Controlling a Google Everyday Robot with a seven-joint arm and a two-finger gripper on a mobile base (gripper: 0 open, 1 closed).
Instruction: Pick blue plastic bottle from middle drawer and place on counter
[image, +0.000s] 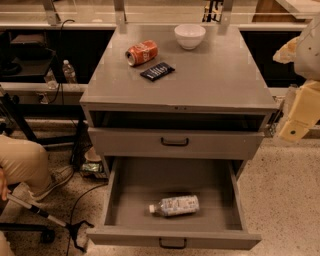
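Observation:
The blue plastic bottle (174, 205) lies on its side in the open middle drawer (130, 187), white cap pointing left, near the drawer's front. The drawer is pulled far out, with its black handle (172, 244) at the bottom edge of the view. The counter (215, 80) is the grey cabinet top above it. My arm, with cream-coloured parts, hangs at the right edge of the view. My gripper (293, 130) is beside the cabinet's right front corner, above and well right of the bottle, touching nothing.
On the counter lie a red-orange soda can (141, 52) on its side, a dark snack packet (157, 71) and a white bowl (189, 35) at the back. The upper drawer (175, 142) is nearly shut. A seated person's leg (27, 165) and a stick (45, 216) are at the left.

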